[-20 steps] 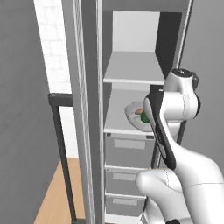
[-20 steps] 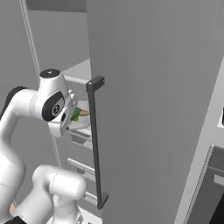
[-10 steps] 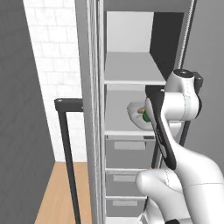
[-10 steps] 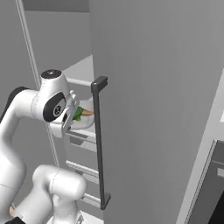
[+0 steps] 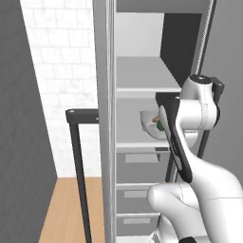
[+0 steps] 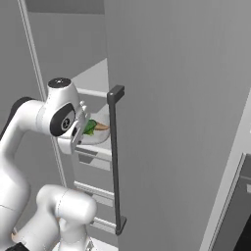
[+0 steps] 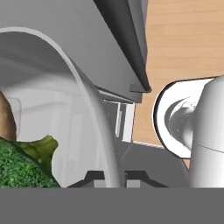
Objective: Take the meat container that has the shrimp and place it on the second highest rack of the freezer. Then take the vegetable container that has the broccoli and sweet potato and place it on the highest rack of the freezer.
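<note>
The vegetable container (image 6: 96,138), a pale round-walled bowl, sat over the freezer's (image 5: 142,80) lower visible shelf (image 5: 137,148), just above the grey drawer fronts (image 5: 137,163); whether it rested on the board or hung just over it could not be told. Broccoli (image 7: 22,164) lay inside it with an orange-brown piece of sweet potato (image 6: 101,127) beside the green. The tool (image 7: 114,177) was pinched together on the container's thin rim (image 7: 94,109), the wall running up between the two dark tips in the hand view. The white arm (image 5: 190,142) reached in from the freezer's open side, its wrist level with that shelf. One shelf higher, a flat pale board (image 5: 142,78) stood bare. The open door (image 6: 176,98) carried a long black bar handle (image 6: 115,162), and wooden floor (image 5: 66,209) showed below beside a white tiled wall (image 5: 61,71).
</note>
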